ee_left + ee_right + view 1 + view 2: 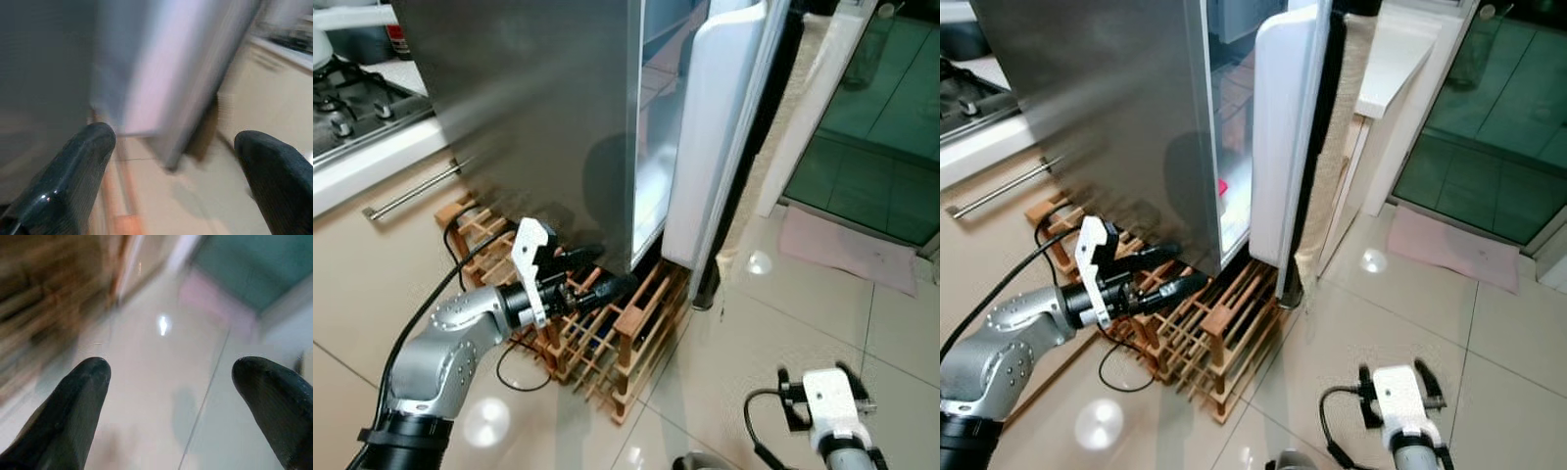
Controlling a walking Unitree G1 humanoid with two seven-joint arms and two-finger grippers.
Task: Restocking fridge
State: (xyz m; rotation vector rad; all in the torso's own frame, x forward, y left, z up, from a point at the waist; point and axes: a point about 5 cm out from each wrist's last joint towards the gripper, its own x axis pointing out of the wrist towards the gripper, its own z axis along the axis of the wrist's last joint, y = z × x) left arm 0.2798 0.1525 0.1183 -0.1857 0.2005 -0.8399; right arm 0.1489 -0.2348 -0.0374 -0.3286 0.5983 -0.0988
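The fridge (548, 117) filled the upper middle of the head views, its steel door (1107, 127) swung partly ajar, with a white inner door (720, 127) beside it. White interior shelves were glimpsed through the gap, and something small and red low inside. The left end effector (607, 279) was stretched towards the door's lower edge at centre left, above a wooden wine rack (597, 333) on the tiled floor (803, 313); its fingers were spread, with nothing between them. The right end effector (171, 396) hung at the lower right, fingers likewise apart and empty. No item to be stocked could be made out, so restocking was judged barely begun: the door wanted opening wider and goods were still to be fetched.
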